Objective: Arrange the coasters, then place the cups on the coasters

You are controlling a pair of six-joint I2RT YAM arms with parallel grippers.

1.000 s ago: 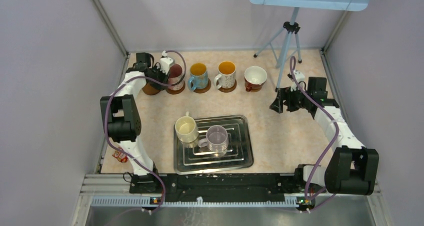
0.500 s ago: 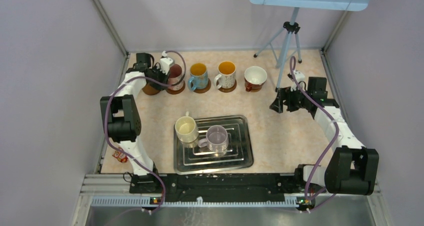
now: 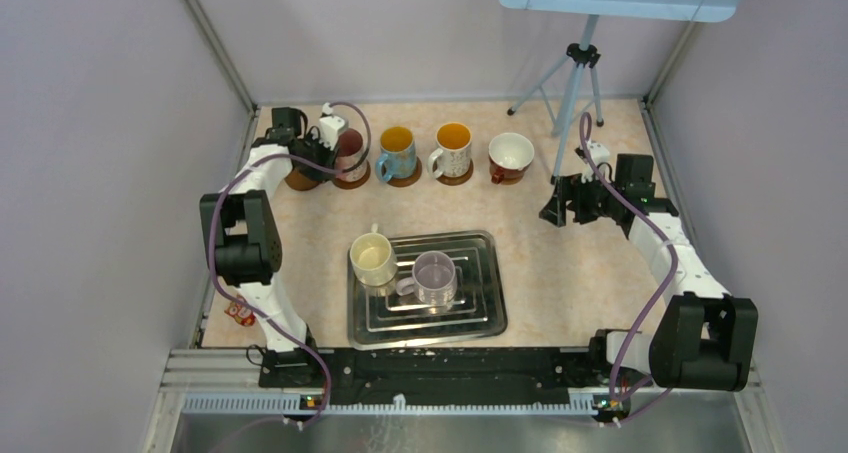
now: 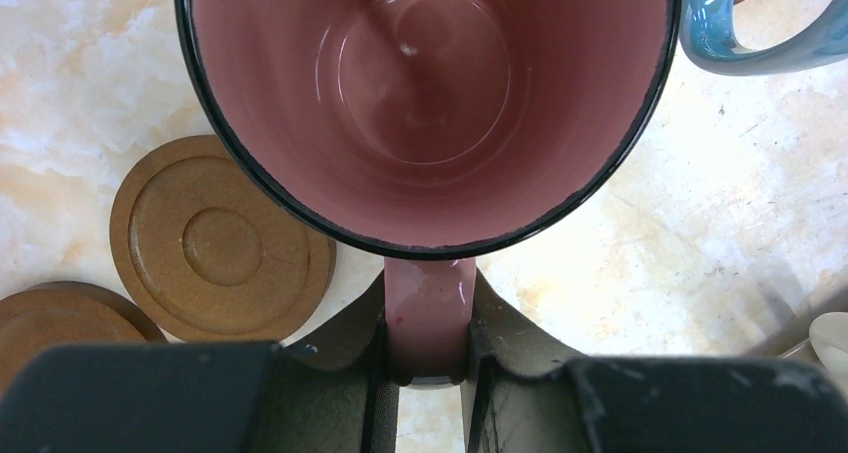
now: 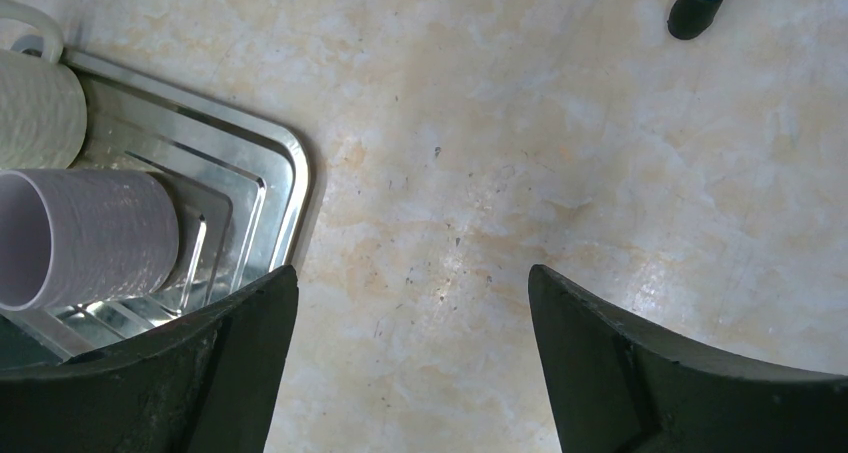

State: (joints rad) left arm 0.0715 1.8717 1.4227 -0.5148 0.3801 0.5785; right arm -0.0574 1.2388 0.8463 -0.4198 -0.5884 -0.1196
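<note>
My left gripper is shut on the handle of the pink cup; at the back left, this gripper holds the cup over a brown coaster. Whether the cup rests on it I cannot tell. Two bare coasters lie just left of the cup. The blue-handled cup and the orange-inside cup stand on coasters; the red-and-white cup is beside them. Cream and lilac cups sit in the tray. My right gripper hangs open over bare table.
The silver tray lies in the middle near the arm bases; its corner shows in the right wrist view. A tripod stands at the back right, one foot close to the right gripper. A small red item lies at the left edge.
</note>
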